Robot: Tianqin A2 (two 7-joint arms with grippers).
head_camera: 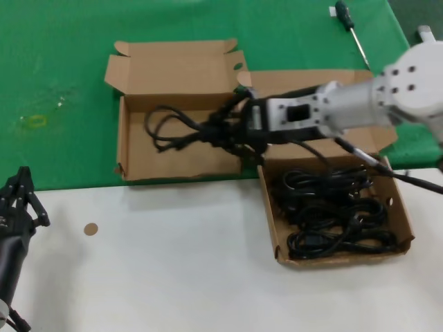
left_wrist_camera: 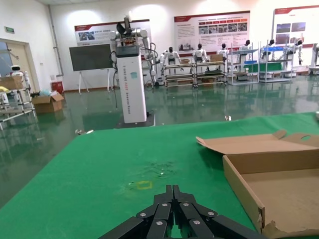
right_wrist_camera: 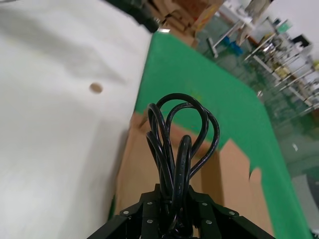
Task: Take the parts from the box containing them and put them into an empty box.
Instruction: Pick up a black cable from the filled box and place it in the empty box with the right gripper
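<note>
My right gripper (head_camera: 223,131) is shut on a black power cord bundle (head_camera: 168,128) and holds it over the narrower brown box (head_camera: 138,155), whose floor is otherwise bare. In the right wrist view the cord's loops (right_wrist_camera: 180,134) stick out beyond the gripper (right_wrist_camera: 174,211) above that box (right_wrist_camera: 137,164). The wider brown box (head_camera: 405,221), at the front right, holds several more looped black cords (head_camera: 332,211). My left gripper (head_camera: 24,194) is shut and empty at the near left over the white table; the left wrist view shows its gripper (left_wrist_camera: 173,190) beside the narrower box (left_wrist_camera: 244,186).
A green-handled screwdriver (head_camera: 349,26) lies on the green mat (head_camera: 62,83) at the back right. A small brown disc (head_camera: 91,229) lies on the white table, and it also shows in the right wrist view (right_wrist_camera: 95,88). Both boxes' lids lie open toward the back.
</note>
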